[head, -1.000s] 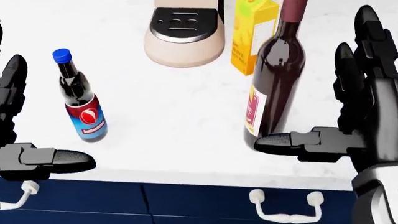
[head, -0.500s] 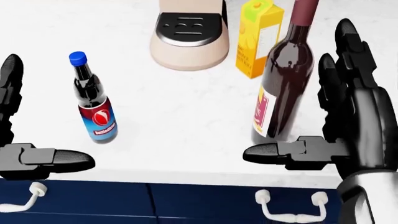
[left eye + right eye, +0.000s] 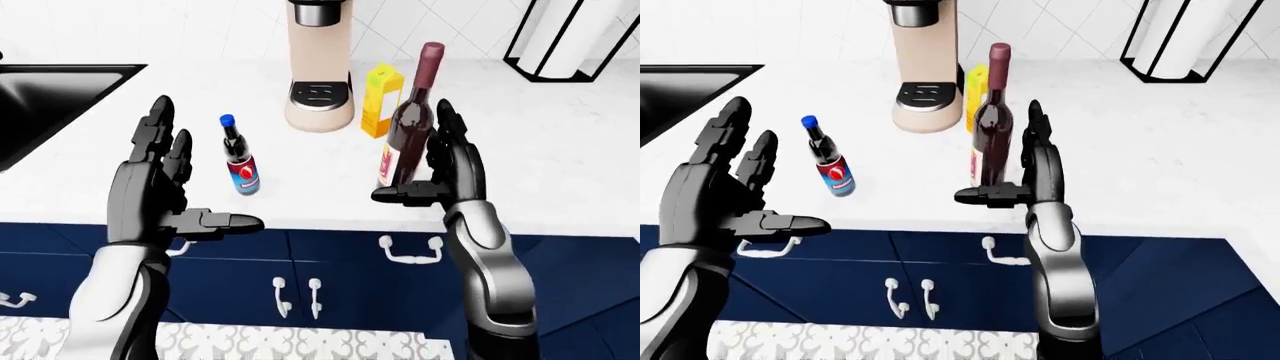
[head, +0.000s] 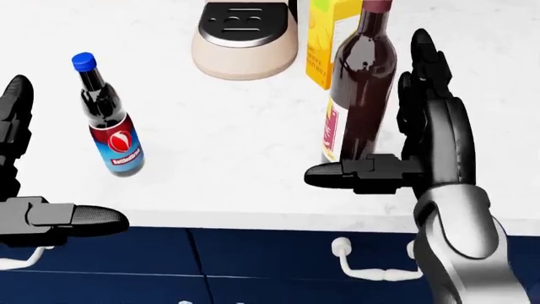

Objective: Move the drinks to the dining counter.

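With nothing yet lifted, your open right hand (image 4: pixel 397 158) brackets the wine bottle (image 4: pixel 359 88) on the white counter (image 3: pixel 560 157), your left hand (image 3: pixel 165 195) spread empty near the small soda bottle (image 4: pixel 108 123), the juice carton (image 3: pixel 381 109) untouched beside the coffee maker (image 3: pixel 319 67).

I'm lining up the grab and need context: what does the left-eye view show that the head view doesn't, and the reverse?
Only the left-eye view shows the sink, the black wire stand, the wine bottle's cap and the coffee machine's upper body. The head view adds nothing new; it only gives a closer look at the right hand open beside the wine bottle. Both show the cola bottle, juice carton and open left hand.
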You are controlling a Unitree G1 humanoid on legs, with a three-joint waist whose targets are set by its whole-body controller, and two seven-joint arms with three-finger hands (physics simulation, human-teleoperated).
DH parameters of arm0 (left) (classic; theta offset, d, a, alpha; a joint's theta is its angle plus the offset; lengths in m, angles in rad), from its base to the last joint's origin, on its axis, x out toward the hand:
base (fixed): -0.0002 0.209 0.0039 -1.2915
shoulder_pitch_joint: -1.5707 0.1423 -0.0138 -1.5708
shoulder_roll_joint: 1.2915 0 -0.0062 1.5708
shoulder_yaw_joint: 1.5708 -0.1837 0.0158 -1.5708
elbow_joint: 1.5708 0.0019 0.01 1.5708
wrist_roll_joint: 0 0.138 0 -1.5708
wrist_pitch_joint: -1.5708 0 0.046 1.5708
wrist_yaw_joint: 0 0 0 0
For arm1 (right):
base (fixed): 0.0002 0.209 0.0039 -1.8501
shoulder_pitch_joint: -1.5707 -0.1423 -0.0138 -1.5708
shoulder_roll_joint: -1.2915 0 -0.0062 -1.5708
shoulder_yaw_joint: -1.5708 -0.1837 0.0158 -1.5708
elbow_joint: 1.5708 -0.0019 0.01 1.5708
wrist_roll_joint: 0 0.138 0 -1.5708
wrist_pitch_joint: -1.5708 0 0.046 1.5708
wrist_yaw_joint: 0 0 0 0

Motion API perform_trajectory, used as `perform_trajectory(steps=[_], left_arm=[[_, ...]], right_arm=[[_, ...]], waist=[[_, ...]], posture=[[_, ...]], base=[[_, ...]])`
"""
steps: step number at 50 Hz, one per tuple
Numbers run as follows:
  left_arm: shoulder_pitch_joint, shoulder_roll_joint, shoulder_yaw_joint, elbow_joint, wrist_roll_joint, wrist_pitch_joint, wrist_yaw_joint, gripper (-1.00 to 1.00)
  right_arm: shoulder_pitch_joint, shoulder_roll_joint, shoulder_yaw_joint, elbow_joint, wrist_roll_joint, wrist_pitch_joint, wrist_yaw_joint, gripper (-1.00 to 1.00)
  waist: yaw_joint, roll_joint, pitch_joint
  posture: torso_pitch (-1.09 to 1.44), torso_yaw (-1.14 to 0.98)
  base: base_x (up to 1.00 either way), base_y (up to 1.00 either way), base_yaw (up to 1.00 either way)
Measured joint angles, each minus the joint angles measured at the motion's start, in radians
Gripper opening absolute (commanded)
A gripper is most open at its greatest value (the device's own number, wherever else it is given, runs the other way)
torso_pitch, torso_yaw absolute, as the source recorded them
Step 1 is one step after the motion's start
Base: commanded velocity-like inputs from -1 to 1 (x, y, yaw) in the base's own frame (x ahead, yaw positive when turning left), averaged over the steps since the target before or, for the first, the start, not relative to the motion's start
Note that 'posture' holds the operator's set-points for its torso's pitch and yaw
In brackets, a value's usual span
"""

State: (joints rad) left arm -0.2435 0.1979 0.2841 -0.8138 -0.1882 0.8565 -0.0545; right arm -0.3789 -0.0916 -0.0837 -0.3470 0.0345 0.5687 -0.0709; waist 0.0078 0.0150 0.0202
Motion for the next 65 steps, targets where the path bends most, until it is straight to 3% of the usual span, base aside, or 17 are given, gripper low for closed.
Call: perform_trajectory(steps=[23, 26, 29, 31, 45, 48, 57, 65], left_arm=[[-0.011, 0.008, 0.008, -0.019, -0.012, 0.023, 0.004, 1.00], [-0.012, 0.008, 0.006, -0.018, -0.011, 0.022, 0.006, 1.00], [-0.009, 0.007, 0.003, -0.015, -0.012, 0.019, 0.004, 1.00], [-0.008, 0.007, 0.003, -0.014, -0.012, 0.018, 0.003, 1.00], [0.000, 0.006, 0.008, -0.016, -0.010, 0.012, 0.000, 1.00], [-0.002, 0.007, 0.009, -0.018, -0.009, 0.013, 0.000, 1.00], [-0.022, 0.012, -0.001, -0.003, -0.002, 0.018, 0.003, 1.00], [-0.074, 0.026, -0.029, 0.047, 0.025, 0.021, 0.011, 1.00]], right_arm=[[-0.094, 0.014, 0.022, 0.142, -0.033, -0.043, -0.002, 0.95], [-0.108, 0.013, 0.026, 0.155, -0.035, -0.044, 0.000, 0.85], [-0.118, 0.015, 0.031, 0.168, -0.041, -0.055, 0.000, 0.58], [-0.120, 0.017, 0.032, 0.174, -0.045, -0.064, 0.000, 0.21], [-0.097, 0.024, 0.042, 0.170, -0.043, -0.091, 0.012, -0.64], [-0.089, 0.022, 0.034, 0.157, -0.049, -0.084, 0.006, -0.97], [-0.056, 0.016, 0.024, 0.071, -0.041, -0.030, 0.008, -1.00], [-0.031, 0.001, 0.019, -0.139, -0.037, 0.177, 0.024, -1.00]], waist=[[-0.003, 0.002, -0.005], [-0.005, 0.002, -0.006], [-0.005, 0.002, -0.007], [-0.005, 0.002, -0.007], [0.001, -0.002, -0.006], [0.003, -0.003, -0.005], [0.007, -0.001, -0.001], [0.004, 0.001, 0.011]], posture=[[0.00, 0.00], [0.00, 0.00], [0.00, 0.00], [0.00, 0.00], [0.00, 0.00], [0.00, 0.00], [0.00, 0.00], [0.00, 0.00]], base=[[0.00, 0.00, 0.00], [0.00, 0.00, 0.00], [0.00, 0.00, 0.00], [0.00, 0.00, 0.00], [0.00, 0.00, 0.00], [0.00, 0.00, 0.00], [0.00, 0.00, 0.00], [0.00, 0.00, 0.00]])
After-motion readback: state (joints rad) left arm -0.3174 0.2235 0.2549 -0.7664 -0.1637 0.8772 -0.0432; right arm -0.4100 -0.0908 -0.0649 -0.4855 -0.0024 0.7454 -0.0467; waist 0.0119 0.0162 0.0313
